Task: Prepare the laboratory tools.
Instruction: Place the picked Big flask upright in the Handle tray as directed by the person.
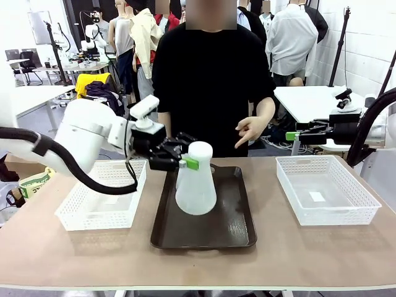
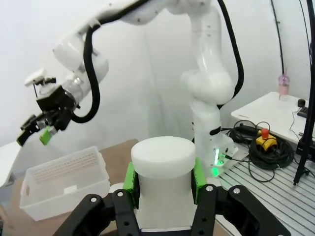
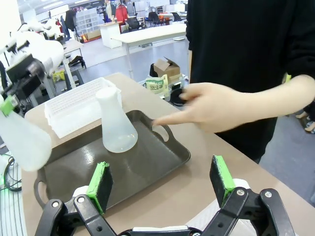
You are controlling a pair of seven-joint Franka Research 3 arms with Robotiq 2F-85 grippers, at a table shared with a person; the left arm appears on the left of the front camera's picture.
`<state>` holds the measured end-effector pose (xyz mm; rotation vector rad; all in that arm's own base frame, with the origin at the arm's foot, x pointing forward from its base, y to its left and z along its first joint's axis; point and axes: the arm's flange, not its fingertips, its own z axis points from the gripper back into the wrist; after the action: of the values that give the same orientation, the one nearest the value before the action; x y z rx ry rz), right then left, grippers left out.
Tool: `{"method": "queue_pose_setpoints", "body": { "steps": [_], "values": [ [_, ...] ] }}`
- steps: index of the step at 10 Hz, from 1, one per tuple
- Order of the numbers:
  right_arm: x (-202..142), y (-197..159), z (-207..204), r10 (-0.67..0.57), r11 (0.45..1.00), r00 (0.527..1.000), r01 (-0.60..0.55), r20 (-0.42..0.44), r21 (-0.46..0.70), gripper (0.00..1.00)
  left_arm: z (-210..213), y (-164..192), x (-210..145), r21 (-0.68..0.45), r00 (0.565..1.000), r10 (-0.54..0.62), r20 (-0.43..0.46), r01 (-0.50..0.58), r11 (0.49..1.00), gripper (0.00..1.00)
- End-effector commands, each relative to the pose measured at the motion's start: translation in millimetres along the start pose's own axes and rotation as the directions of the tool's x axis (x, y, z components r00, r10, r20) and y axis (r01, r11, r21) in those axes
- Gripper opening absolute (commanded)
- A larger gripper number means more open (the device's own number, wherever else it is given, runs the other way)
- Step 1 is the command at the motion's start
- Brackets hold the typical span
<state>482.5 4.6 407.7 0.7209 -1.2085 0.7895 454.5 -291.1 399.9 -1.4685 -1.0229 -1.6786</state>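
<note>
table (image 1: 297,260): wide bare strip on robot side of tray, most free room there; far edge close behind tray, person standing at it.
tray (image 1: 238,232): dark, raised rim, handle cutouts. Held flask hangs over it, so rim is under the L fingers; base could clip rim if carried out low.
L basket (image 1: 93,213): white mesh, just outboard of L gripper, wall near the arm's path.
R basket (image 1: 356,207): white mesh, below and mostly outboard of R fingers, looks empty.
person's hand (image 3: 216,105): pointing over far tray edge, ahead of R fingers; collision risk if R arm goes fwd now.
held flask (image 1: 196,182): whitish, upright, neck between L pads, base looks well above tray floor (can't be sure). Smooth neck, heavy base below grip – judge it may slip or swing on a fast move.
2nd flask (image 3: 115,125): upright on tray, mostly hidden behind held one in front view; knock-over risk if held flask swings.
L gripper (image 1: 189,162): clenched on neck of held flask.
R gripper (image 3: 162,181): released, pads wide, nothing between, well apart from both flasks.
</note>
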Motion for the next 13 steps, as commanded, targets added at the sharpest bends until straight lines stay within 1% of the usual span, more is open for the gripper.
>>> {"method": "queue_pose_setpoints", "body": {
  "steps": [1, 3, 4, 5, 6, 8, 9, 12, 13],
  "values": [
    [0.0, 1.7, 0.4, -0.016, 1.000, 1.000, 0.015, -0.011, -0.010, 1.00, 10.2, 17.1, -20.4, -0.021, 0.998, -0.055, -0.010, 0.055, 0.998, 0.00],
    [0.0, 1.7, 0.4, -0.016, 1.000, 1.000, 0.015, -0.011, -0.010, 1.00, 13.5, 22.9, -39.3, 0.014, 0.997, -0.076, 0.022, 0.075, 0.997, 0.00],
    [0.0, 1.7, 0.4, -0.016, 1.000, 1.000, 0.015, -0.011, -0.010, 1.00, 15.1, 24.5, -52.2, 0.036, 0.998, -0.060, 0.026, 0.059, 0.998, 0.00],
    [0.0, 1.7, 0.4, -0.016, 1.000, 1.000, 0.015, -0.011, -0.010, 1.00, 13.9, 25.6, -63.4, 0.013, 0.998, -0.027, 0.048, 0.027, 1.000, 0.00],
    [0.0, 1.7, 0.4, -0.016, 1.000, 1.000, 0.015, -0.011, -0.010, 1.00, 13.9, 27.1, -72.4, 0.007, 0.999, -0.020, 0.041, 0.020, 1.000, 0.00],
    [0.0, 1.7, 0.4, -0.016, 1.000, 1.000, 0.015, -0.011, -0.010, 1.00, 11.8, 36.1, -86.6, 0.028, 1.000, -0.013, -0.004, 0.013, 1.000, 0.00],
    [0.0, 1.7, 0.4, -0.016, 1.000, 1.000, 0.015, -0.011, -0.010, 1.00, 11.3, 37.9, -86.3, 0.033, 1.000, -0.017, -0.007, 0.018, 0.999, 0.00],
    [0.0, 1.7, 0.4, -0.016, 1.000, 1.000, 0.015, -0.011, -0.010, 1.00, 12.7, 43.3, -93.5, 0.030, 0.999, 0.042, -0.007, -0.041, 0.999, 0.00],
    [0.0, 1.7, 0.4, -0.016, 1.000, 1.000, 0.015, -0.011, -0.010, 1.00, 13.1, 44.7, -94.7, 0.029, 0.997, 0.071, -0.008, -0.071, 0.997, 0.19]
  ]
}}
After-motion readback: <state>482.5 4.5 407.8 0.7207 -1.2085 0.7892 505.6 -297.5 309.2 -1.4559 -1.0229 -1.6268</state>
